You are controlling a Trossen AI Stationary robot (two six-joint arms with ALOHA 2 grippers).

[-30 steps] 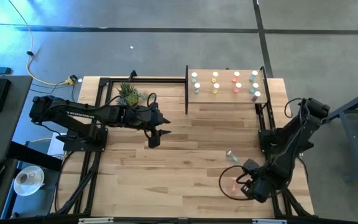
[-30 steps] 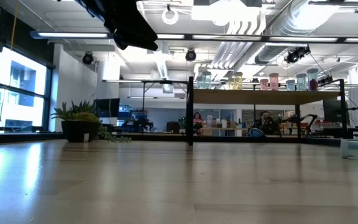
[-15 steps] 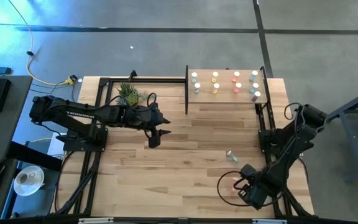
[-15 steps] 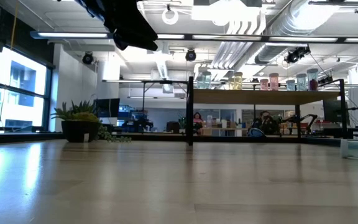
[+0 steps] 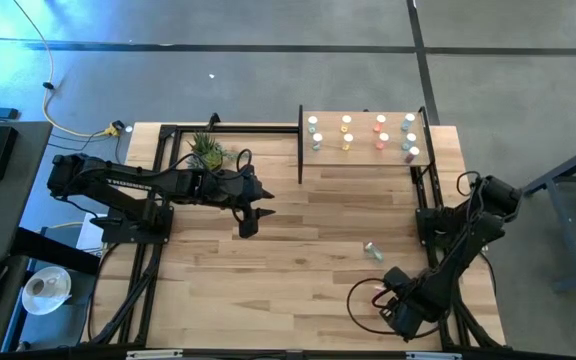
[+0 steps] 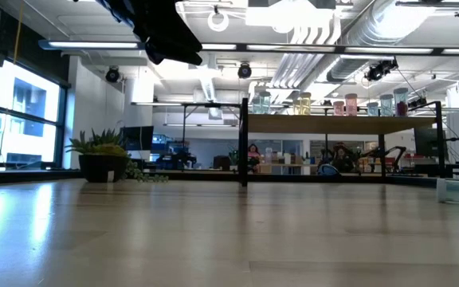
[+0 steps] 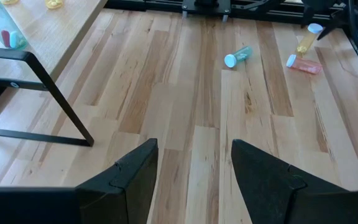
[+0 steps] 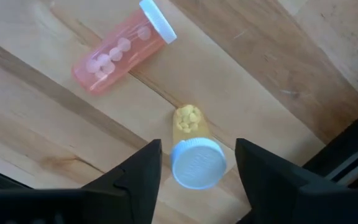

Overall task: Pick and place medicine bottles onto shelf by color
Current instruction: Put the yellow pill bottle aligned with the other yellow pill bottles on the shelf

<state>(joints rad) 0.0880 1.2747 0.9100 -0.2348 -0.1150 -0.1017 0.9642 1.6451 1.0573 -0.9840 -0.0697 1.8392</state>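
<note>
Right claw [image 8: 196, 163], fingers spread wide, straddles an upright yellow bottle [image 8: 193, 148] (orange-red bottle [image 8: 120, 51] lying nearby).

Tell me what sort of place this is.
Probably an open lab or workshop: exposed ducts overhead, a concrete floor around the plank table, and far desks where people sit.
</note>
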